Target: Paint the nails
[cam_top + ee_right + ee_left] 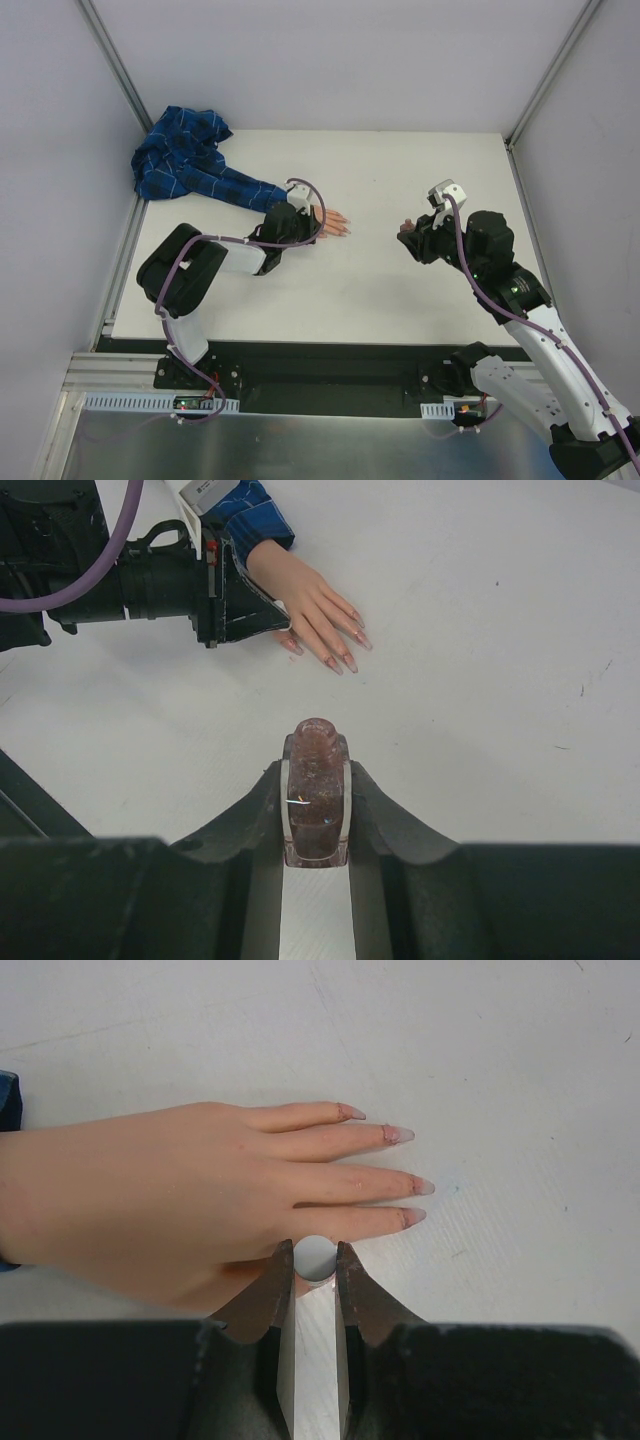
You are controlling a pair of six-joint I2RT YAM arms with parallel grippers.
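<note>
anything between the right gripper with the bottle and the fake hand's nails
Nothing visible: only bare table lies between the right gripper, shut on the polish bottle, and the nails. The left gripper, shut on a small pale round piece, sits at the fake hand, off that path.

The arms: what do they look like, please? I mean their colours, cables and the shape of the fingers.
The left arm and the right arm have black joints and white links. A purple cable runs along each arm. The left gripper and the right gripper have dark, straight-edged fingers that taper to narrow tips.
</note>
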